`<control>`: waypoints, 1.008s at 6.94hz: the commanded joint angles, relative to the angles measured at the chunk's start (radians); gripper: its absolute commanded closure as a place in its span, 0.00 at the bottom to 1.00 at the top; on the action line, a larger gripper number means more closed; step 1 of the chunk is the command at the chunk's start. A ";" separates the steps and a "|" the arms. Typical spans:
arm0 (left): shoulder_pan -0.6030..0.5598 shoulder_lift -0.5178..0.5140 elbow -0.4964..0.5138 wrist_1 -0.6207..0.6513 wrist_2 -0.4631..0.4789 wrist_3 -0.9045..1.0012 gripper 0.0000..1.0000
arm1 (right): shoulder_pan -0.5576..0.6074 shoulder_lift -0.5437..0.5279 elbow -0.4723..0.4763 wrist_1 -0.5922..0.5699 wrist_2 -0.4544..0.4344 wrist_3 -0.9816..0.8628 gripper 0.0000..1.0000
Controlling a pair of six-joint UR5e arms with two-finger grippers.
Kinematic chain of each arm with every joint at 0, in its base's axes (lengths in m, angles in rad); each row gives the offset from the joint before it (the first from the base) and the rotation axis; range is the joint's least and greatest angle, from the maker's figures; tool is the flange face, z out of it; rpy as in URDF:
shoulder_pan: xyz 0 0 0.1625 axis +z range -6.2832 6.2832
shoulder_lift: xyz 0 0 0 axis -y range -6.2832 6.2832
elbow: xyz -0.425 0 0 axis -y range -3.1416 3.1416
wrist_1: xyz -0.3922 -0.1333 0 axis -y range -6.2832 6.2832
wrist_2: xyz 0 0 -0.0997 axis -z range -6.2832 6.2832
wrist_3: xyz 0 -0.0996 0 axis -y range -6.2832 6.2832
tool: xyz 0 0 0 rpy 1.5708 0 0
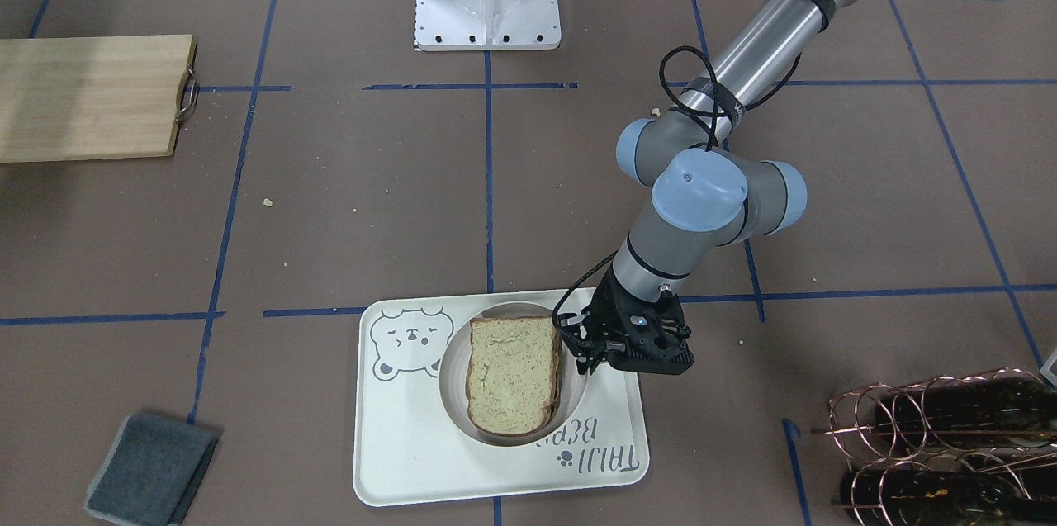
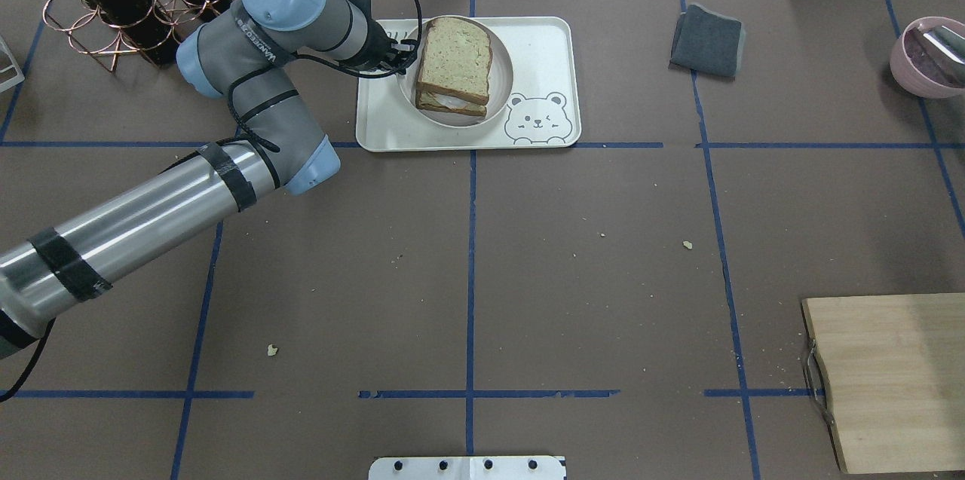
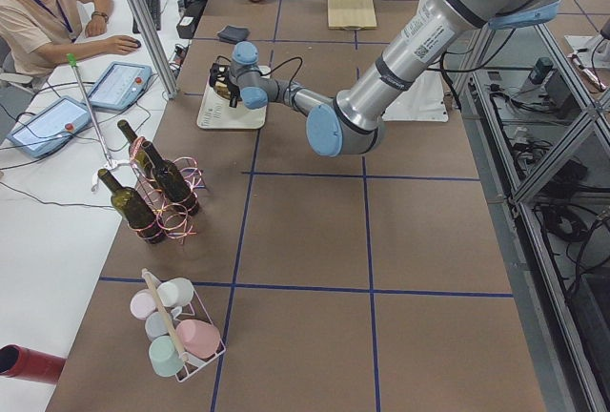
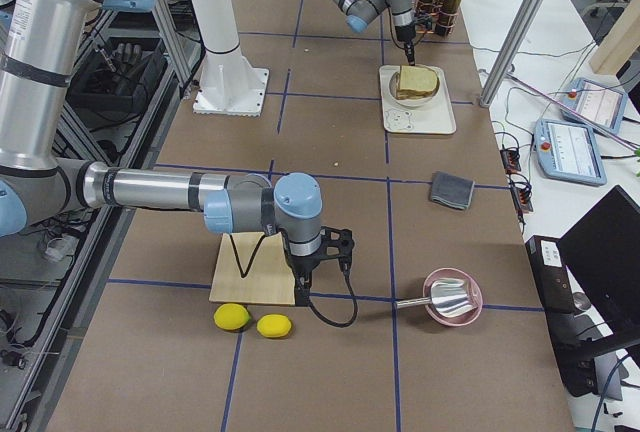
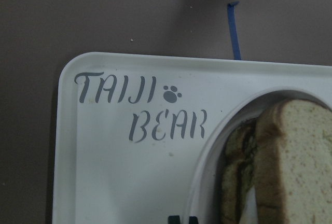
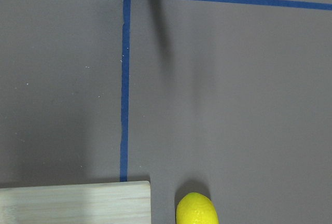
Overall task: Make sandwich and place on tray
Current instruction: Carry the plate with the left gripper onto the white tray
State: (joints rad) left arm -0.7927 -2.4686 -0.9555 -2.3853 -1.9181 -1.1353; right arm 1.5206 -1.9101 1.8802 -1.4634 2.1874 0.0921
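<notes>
Sandwich [image 2: 454,58] sits in bowl [image 2: 503,99] on tray [image 2: 543,50], mid far edge of bench. Left claw [image 1: 582,348] at bowl rim, tips nearly together; cannot tell whether clamped on it. Right claw [image 4: 299,290] near right end of bench, open and empty. Judgement: bread soft, stack light and loose. Grip stiff bowl rim, not bread; keep level.

- Brown surface [image 2: 588,276], gridded with blue tape and scattered with crumbs.
- Cream tray [image 2: 384,126] at far middle.
- Grey cloth [image 2: 707,41] right of it; pink bowl [image 2: 923,62] at the right edge.
- Wooden cutting board [image 2: 889,382] near right, two lemons [image 4: 232,317] just beside it.
- Wire rack of dark bottles [image 2: 113,5] far left.
</notes>
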 commanded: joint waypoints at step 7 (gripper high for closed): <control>-0.120 0.505 -0.779 0.409 -0.088 0.423 0.00 | 0.001 -0.003 -0.003 0.000 0.002 0.001 0.00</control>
State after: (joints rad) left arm -0.8857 -2.1252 -1.5030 -2.0930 -1.9677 -0.8130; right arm 1.5218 -1.9113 1.8778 -1.4635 2.1878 0.0936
